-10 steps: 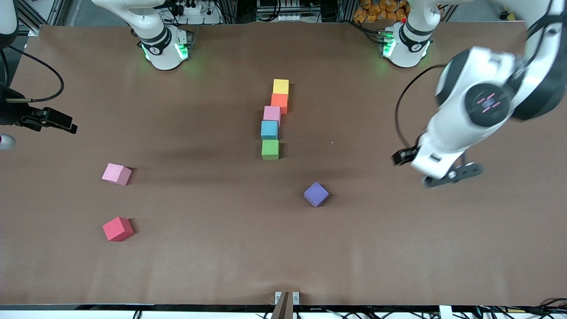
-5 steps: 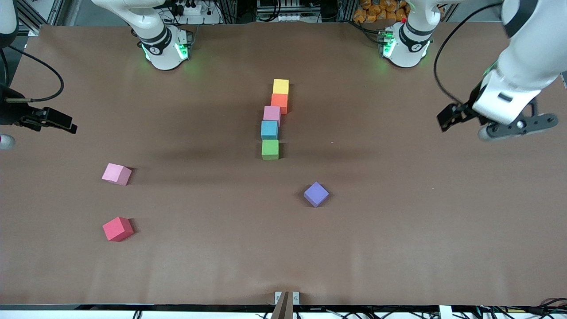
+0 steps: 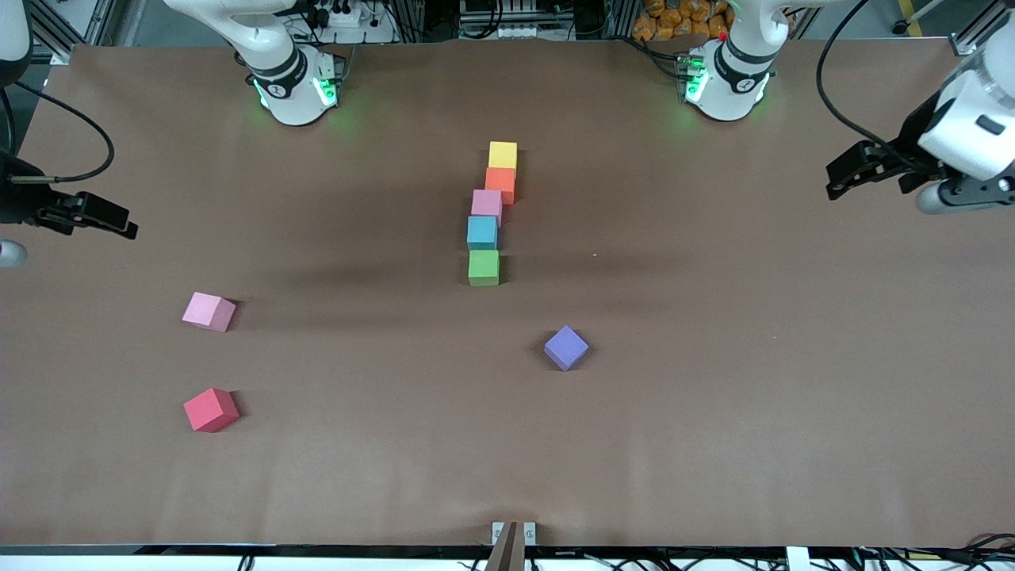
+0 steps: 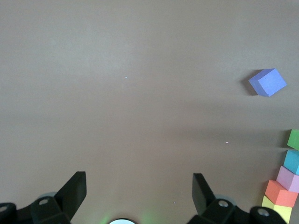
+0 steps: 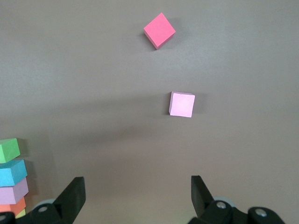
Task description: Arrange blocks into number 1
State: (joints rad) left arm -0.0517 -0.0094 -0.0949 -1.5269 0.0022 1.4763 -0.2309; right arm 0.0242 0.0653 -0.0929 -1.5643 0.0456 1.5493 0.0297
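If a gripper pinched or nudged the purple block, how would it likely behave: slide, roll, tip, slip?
The purple block is a flat-faced cube resting on one face, so it would probably slide or turn when nudged, not roll or tip. Its matte, foam-like look suggests it is light and unlikely to slip between the fingers. It sits turned at an angle to the block line, so a gripper would likely need to match that.

A short column of five touching blocks is seen mid-table: the yellow block (image 3: 503, 154) at 12 o'clock, then the orange block (image 3: 500, 184), a pink block (image 3: 486, 205), the light blue block (image 3: 481, 232) and the green block (image 3: 484, 267) at 6 o'clock. The purple block (image 3: 566, 347) lies apart at the green one's 4 o'clock. A second pink block (image 3: 208, 312) and the red block (image 3: 211, 409) lie toward the right arm's end. The left gripper (image 3: 852, 176) is held over the table's (image 3: 714, 444) left-arm end, the right gripper (image 3: 99, 216) over the other end.
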